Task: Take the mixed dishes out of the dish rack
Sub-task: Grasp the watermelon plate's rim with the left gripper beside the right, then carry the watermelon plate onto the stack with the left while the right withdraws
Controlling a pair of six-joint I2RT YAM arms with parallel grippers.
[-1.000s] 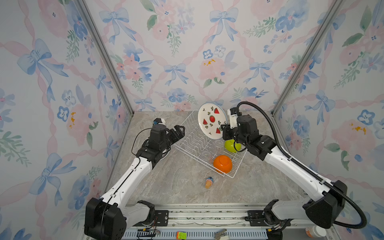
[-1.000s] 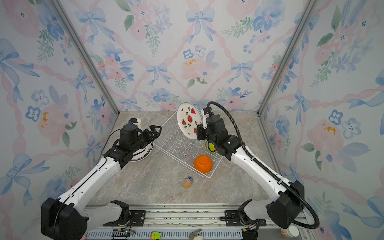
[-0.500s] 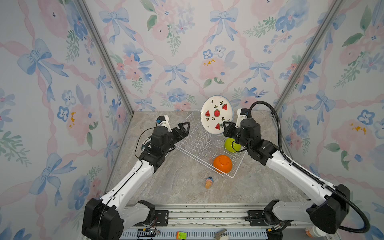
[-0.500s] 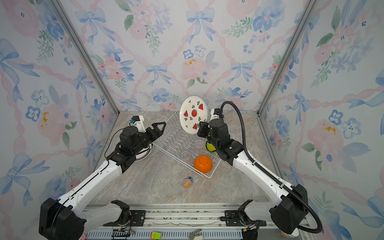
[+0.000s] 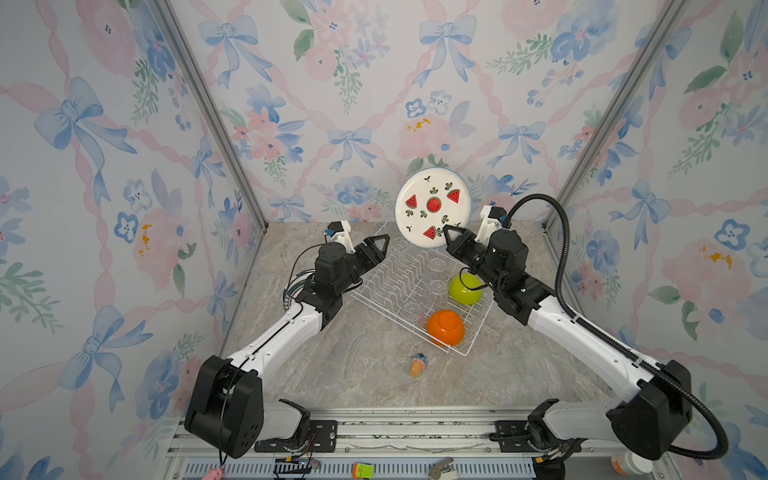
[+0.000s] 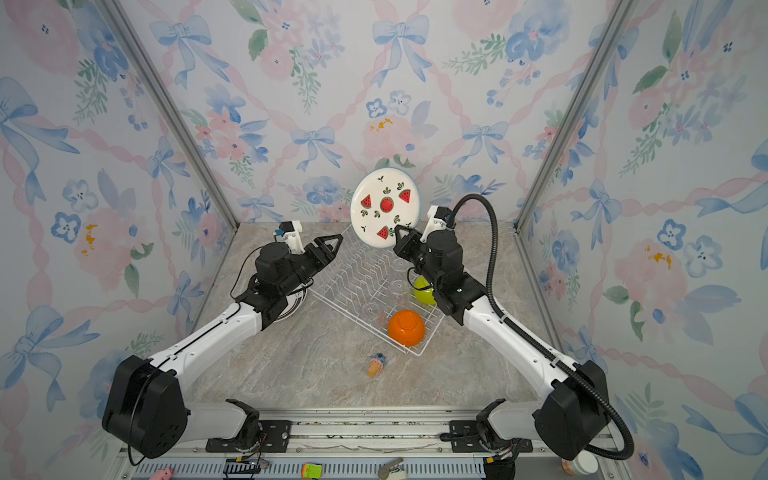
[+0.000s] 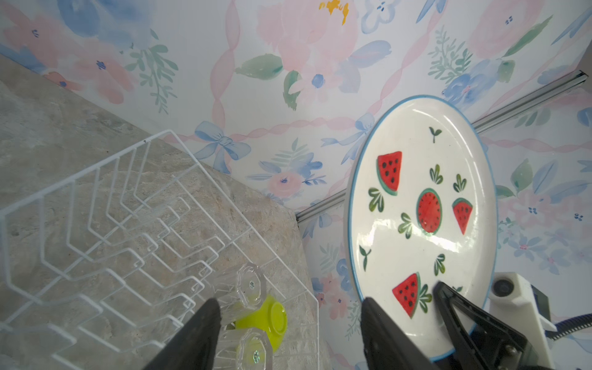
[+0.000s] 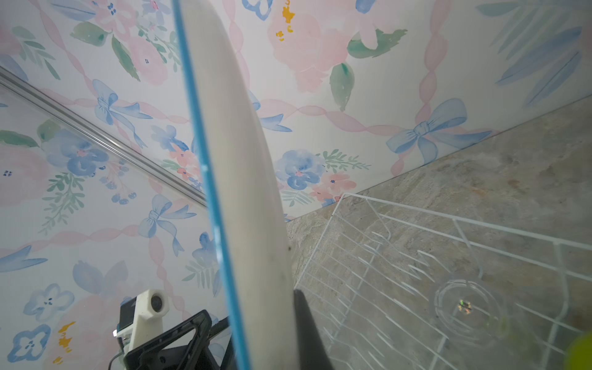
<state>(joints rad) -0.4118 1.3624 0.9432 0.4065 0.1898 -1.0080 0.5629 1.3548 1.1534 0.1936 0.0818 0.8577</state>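
Observation:
A white plate with watermelon slices (image 5: 432,205) (image 6: 384,205) hangs upright above the back of the dish rack (image 5: 395,282) (image 6: 353,278). My right gripper (image 5: 451,232) (image 6: 401,232) is shut on its lower rim. The right wrist view shows the plate edge-on (image 8: 230,160) with one finger (image 8: 307,320) against its back. My left gripper (image 5: 380,241) (image 6: 334,241) (image 7: 290,302) is open and empty over the rack's back left corner, its tips pointing at the plate (image 7: 423,217). In the rack are three clear glasses (image 5: 437,286), a lime-green bowl (image 5: 465,289) (image 7: 269,317) and an orange bowl (image 5: 445,328) (image 6: 406,327).
A small orange-and-blue toy (image 5: 417,365) (image 6: 376,365) lies on the marble table in front of the rack. A white plate (image 6: 295,305) lies on the table under my left arm, mostly hidden. Floral walls close in the back and both sides.
My right gripper has lifted the watermelon plate higher above the rack. My left gripper has swung from the table's left side toward the rack and plate, and its jaws have narrowed somewhat.

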